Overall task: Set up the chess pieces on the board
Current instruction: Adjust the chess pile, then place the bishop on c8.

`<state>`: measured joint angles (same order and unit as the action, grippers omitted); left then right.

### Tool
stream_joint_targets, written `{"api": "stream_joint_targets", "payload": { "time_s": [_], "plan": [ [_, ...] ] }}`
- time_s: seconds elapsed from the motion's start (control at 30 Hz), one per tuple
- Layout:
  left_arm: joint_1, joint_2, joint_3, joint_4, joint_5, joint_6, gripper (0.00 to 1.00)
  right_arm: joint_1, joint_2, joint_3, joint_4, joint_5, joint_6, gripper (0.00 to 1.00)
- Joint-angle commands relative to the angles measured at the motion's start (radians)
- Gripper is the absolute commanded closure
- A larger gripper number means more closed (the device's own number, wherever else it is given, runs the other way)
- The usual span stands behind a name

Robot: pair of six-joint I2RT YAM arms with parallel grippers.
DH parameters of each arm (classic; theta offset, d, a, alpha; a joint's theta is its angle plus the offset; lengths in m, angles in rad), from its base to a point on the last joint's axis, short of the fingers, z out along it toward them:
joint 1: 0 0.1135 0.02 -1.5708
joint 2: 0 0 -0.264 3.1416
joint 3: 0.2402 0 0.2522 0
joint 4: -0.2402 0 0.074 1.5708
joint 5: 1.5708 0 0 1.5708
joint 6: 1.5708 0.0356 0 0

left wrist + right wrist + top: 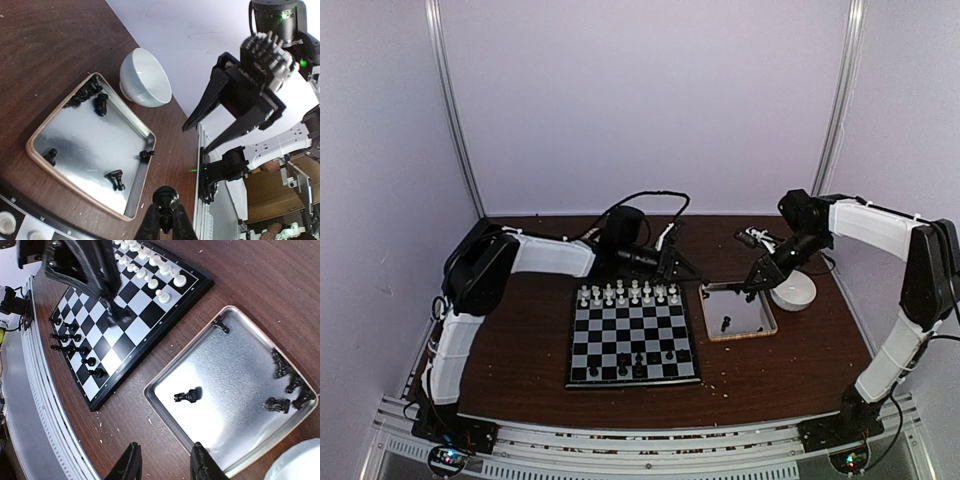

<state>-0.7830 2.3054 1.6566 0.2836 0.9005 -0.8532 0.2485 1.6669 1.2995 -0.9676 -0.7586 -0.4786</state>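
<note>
Brown table (pixel 520 350) carries the board (pixel 632 340), black pieces (pixel 623 368) on its near rows. Beside it in the tray (pixel 767 322) a lone piece (pixel 186 397), upright or toppled I cannot tell, sits just ahead of the right claw (pixel 162 462), the nearer one, its jaws apart and empty. Farther off, by the white row (pixel 625 293), the left claw (pixel 166 220) is clamped on a second piece (pixel 165 197).

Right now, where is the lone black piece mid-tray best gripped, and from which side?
Take the lone black piece by its narrow waist below the head, coming down from above. Upright or toppled I cannot tell, but it is on the bare floor of the tray, clear of the walls and the other pieces, so open jaws fit either side.
</note>
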Motion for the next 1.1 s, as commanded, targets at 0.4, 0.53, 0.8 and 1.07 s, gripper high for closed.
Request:
{"api": "stream_joint_targets", "payload": {
  "time_s": [0.4,0.53,0.8,1.07],
  "plan": [
    [-0.052,-0.579,-0.15,-1.154,-0.678,0.802,1.0,-0.046,-0.048,-0.059,0.099,0.071,0.01,0.64],
    [-0.095,-0.67,-0.234,-1.219,-0.733,0.809,1.0,-0.047,-0.036,-0.058,0.093,0.07,0.001,0.64],
    [-0.233,-0.644,-0.213,-1.225,-0.791,0.89,1.0,-0.046,-0.014,-0.054,0.086,0.075,-0.008,0.63],
    [-0.312,-0.462,-0.025,-1.249,-0.809,1.009,1.0,-0.046,-0.019,-0.062,0.078,0.069,-0.015,0.63]
  ]
}}
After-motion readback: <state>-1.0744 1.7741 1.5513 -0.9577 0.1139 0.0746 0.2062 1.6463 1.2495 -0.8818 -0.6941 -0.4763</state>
